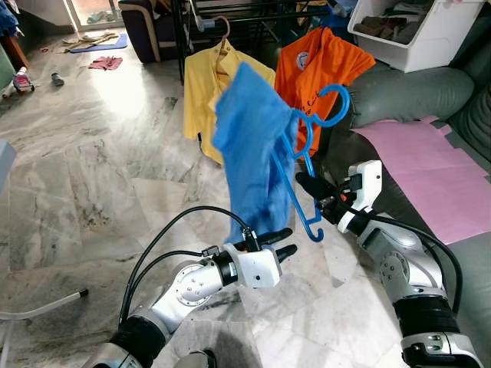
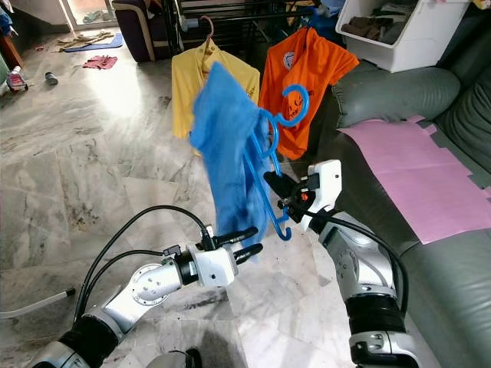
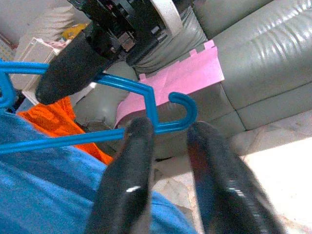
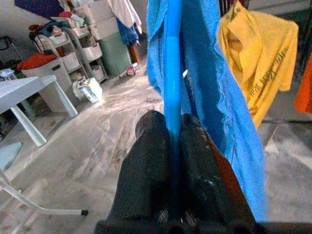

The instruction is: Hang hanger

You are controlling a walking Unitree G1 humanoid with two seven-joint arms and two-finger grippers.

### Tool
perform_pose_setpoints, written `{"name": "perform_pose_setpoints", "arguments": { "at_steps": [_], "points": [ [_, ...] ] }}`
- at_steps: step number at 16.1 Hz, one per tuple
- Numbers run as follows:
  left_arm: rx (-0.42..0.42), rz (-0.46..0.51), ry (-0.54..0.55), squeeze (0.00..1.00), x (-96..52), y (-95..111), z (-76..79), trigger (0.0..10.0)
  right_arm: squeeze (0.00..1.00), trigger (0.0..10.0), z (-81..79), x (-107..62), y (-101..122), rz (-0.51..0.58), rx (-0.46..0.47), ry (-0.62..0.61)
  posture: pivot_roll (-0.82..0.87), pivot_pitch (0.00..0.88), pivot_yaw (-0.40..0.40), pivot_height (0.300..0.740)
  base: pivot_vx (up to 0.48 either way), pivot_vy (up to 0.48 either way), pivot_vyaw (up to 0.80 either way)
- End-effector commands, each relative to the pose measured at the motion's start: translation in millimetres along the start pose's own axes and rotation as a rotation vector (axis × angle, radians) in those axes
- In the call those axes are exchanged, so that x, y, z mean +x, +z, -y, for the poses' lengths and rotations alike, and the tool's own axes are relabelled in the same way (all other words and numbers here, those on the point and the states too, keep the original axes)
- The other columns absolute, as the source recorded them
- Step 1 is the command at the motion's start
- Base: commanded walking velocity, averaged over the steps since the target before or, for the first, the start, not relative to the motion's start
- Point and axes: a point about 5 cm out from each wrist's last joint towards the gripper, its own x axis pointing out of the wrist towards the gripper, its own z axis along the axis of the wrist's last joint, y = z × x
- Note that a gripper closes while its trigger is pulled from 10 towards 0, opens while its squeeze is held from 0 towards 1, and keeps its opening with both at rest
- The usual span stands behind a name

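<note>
Two grippers meet in mid-air over the pale marble floor (image 1: 92,176), both at a blue hanger (image 1: 307,165) that carries a blue garment (image 1: 249,146). The right gripper (image 1: 313,188) has its two black fingers clenched on one of the hanger's thin bars; its wrist view shows the bar pinched tight between the fingers (image 4: 148,165), with the blue cloth hanging just beside them. The hanger stands steeply tilted, its top hook up near the orange shirt (image 1: 307,69) and one small end hook pointing down between the two arms.

The left gripper (image 1: 280,244) sits just below the garment's lower edge, fingers parted. In its wrist view the hanger's lower corner and small end hook lie close past the fingertips (image 3: 139,131), and one finger seems to touch the bar (the picture is too blurred there to be sure), but nothing is grasped.

Behind the held hanger, a yellow shirt (image 1: 201,92) and the orange shirt hang side by side on a dark clothes rack (image 1: 230,9). On the robot's right stands a grey leather sofa (image 1: 414,96) with a pink sheet (image 1: 430,165) spread on its seat, and a white storage bin (image 1: 422,31) with folded things sits on the sofa's top. A few clothes lie scattered on the far floor.
</note>
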Motion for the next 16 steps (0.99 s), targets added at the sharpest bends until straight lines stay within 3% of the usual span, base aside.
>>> {"name": "perform_pose_setpoints", "arguments": {
  "at_steps": [1,3,4,6,8,11,16],
  "points": [
    [-0.005,0.007,-0.008,1.0,-1.5,2.2,2.2,10.0,0.0,10.0,-8.0,0.9,9.8,0.048,-0.056,0.056,-0.01,0.062,-0.03,0.74,0.0,0.0,0.0],
    [0.004,0.012,0.029,1.0,-10.9,2.8,-7.1,10.0,0.0,10.0,-14.2,-4.0,4.7,0.017,-0.071,0.123,-0.01,0.065,-0.03,0.74,0.0,0.0,0.0],
    [0.031,0.008,0.058,1.0,-22.0,2.2,-19.7,10.0,0.0,10.0,-18.9,-10.9,0.2,-0.019,-0.082,0.205,0.0,0.07,-0.029,0.74,0.0,0.0,0.0],
    [0.073,-0.002,0.083,1.0,-32.3,1.4,-34.8,10.0,0.0,10.0,-19.4,-18.5,-5.2,-0.074,-0.114,0.258,0.0,0.072,-0.028,0.74,0.0,0.0,0.0],
    [0.173,-0.015,0.138,1.0,-51.2,3.2,-69.3,10.0,0.0,10.0,-13.6,-31.9,-9.2,-0.124,-0.164,0.297,0.01,0.071,-0.027,0.74,0.0,0.0,0.0],
    [0.276,-0.018,0.173,1.0,-61.8,10.2,-100.0,10.0,0.0,10.0,-13.1,-39.9,-12.9,-0.161,-0.167,0.338,0.01,0.067,-0.025,0.74,0.0,0.0,0.0],
    [0.39,-0.082,0.065,1.0,-71.3,2.7,-120.1,10.0,0.0,10.0,-10.1,-59.3,-27.4,-0.318,-0.268,0.439,0.02,0.062,-0.023,0.74,0.0,0.0,0.0]
  ]
}}
